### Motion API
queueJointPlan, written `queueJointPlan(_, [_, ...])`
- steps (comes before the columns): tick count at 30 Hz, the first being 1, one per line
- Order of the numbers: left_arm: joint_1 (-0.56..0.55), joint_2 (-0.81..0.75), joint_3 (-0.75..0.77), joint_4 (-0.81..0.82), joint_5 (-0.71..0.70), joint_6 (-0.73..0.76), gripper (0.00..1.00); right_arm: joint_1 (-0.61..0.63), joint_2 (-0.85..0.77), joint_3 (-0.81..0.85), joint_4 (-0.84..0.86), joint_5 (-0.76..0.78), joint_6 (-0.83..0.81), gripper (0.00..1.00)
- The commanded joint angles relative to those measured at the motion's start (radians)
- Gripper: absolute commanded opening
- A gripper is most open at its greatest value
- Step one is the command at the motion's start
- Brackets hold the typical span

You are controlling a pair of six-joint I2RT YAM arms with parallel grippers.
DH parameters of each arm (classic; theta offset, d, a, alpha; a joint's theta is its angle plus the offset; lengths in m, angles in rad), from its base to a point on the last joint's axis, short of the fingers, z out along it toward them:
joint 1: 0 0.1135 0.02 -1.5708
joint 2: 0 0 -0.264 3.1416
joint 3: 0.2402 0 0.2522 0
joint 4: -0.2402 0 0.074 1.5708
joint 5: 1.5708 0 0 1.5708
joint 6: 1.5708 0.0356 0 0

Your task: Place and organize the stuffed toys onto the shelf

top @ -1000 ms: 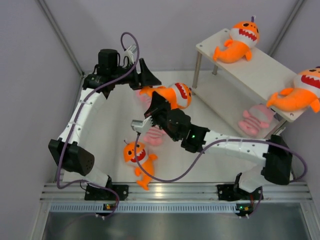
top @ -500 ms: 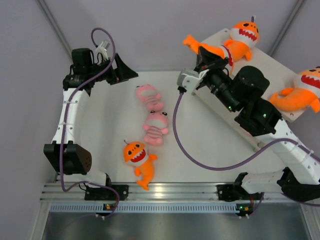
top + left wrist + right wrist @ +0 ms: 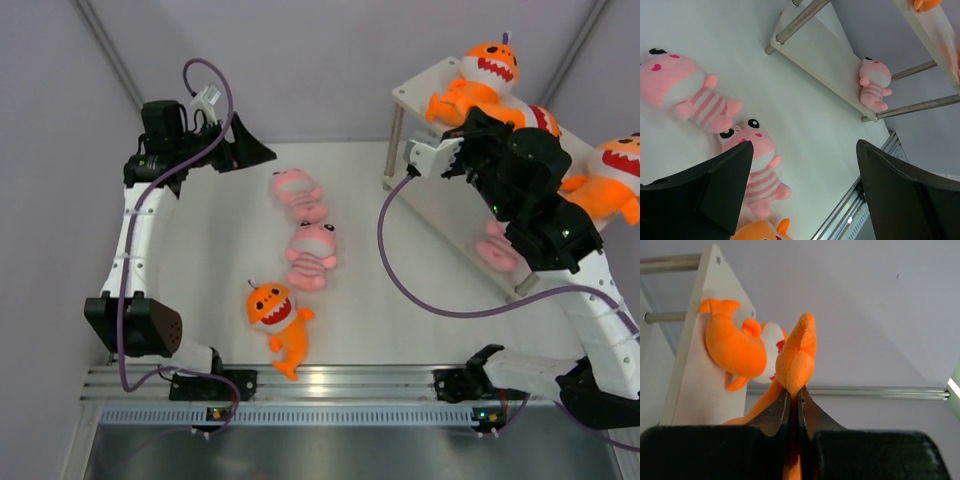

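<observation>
My right gripper (image 3: pixel 794 392) is shut on the tail fin of an orange shark plush (image 3: pixel 796 357) and holds it over the shelf's top board (image 3: pixel 420 90); from above, my arm hides most of that toy (image 3: pixel 541 118). A second orange shark (image 3: pixel 482 80) lies at the board's far end and a third (image 3: pixel 610 185) at its near end. A pink striped plush (image 3: pixel 497 250) lies on the lower board. Two pink plush (image 3: pixel 298 193) (image 3: pixel 312 255) and one orange shark (image 3: pixel 277 320) lie on the table. My left gripper (image 3: pixel 250 150) is open and empty, raised at the far left.
The shelf stands at the back right against grey walls, on thin metal legs (image 3: pixel 393 140). The left wrist view shows the lower board (image 3: pixel 825 65) with its pink plush (image 3: pixel 874 82). A metal rail (image 3: pixel 340 380) runs along the near table edge.
My right gripper has carried the orange shark from the middle of the table up to the shelf's top board. My left arm has drawn back to the far left.
</observation>
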Motion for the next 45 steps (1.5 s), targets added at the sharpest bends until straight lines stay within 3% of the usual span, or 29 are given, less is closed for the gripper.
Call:
queueJointPlan(1, [0.001,-0.028,-0.014,0.018,0.011,0.023,0.89,-0.111,-0.035,-0.074,-0.048,-0.069,0.003,0.0])
queueJointPlan(7, [0.001,-0.031,-0.014,0.02,0.018,0.03,0.89,-0.313,-0.015,-0.177,-0.023,-0.284,0.049,0.0])
queueJointPlan(14, [0.001,-0.027,-0.022,0.02,0.024,0.031,0.89,-0.421,0.058,-0.182,-0.015,-0.438,0.054,0.0])
queueJointPlan(22, [0.002,-0.024,-0.025,0.018,0.022,0.037,0.89,-0.462,0.135,-0.134,-0.052,-0.564,0.043,0.0])
queueJointPlan(35, [0.028,-0.024,-0.034,0.02,0.013,0.038,0.89,-0.474,0.201,-0.089,-0.084,-0.607,0.038,0.01])
queueJointPlan(38, [0.03,-0.021,-0.038,0.018,0.01,0.038,0.89,-0.476,0.155,-0.145,-0.039,-0.588,0.049,0.13])
queueJointPlan(39, [0.03,-0.021,-0.041,0.02,0.01,0.04,0.89,-0.477,0.131,-0.157,-0.028,-0.588,0.051,0.19])
queueJointPlan(40, [0.03,-0.019,-0.046,0.02,0.007,0.038,0.89,-0.476,0.12,-0.18,-0.014,-0.591,0.051,0.32])
queueJointPlan(43, [0.028,-0.021,-0.058,0.018,-0.004,0.046,0.89,-0.476,0.075,-0.226,0.054,-0.591,0.042,0.51])
queueJointPlan(45, [0.028,-0.033,-0.069,0.018,-0.021,0.07,0.89,-0.476,0.051,-0.235,0.078,-0.59,0.049,0.58])
